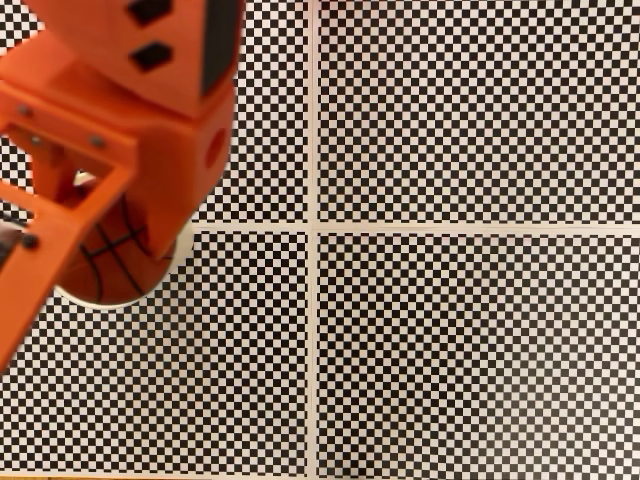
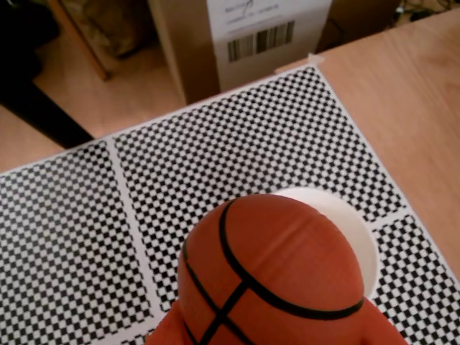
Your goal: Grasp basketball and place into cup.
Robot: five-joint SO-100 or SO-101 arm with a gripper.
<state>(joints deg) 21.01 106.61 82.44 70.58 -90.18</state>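
Orange plastic of the arm (image 1: 130, 110) fills the upper left of the fixed view and hides most of what sits below it; under its lower edge the basketball (image 1: 115, 255) shows as a brown-orange curve with black seams, and a thin white arc of the cup (image 1: 100, 300) peeks out beneath the ball. The wrist view shows the basketball (image 2: 273, 277) large and close, held between orange fingers (image 2: 377, 327) that edge in at the bottom corners, so the gripper (image 2: 273, 338) is closed around the ball. Behind and to the right of it, part of the cup's (image 2: 345, 223) rolled white rim and pale inside appear, the ball overlapping the mouth; whether it touches the rim cannot be told. Everything rests on a black-and-white checkered mat (image 2: 215, 158) split by white lines, lying on a wooden table (image 2: 402, 93). Beyond the mat's far edge stands a cardboard box (image 2: 237, 36) with a barcode label.
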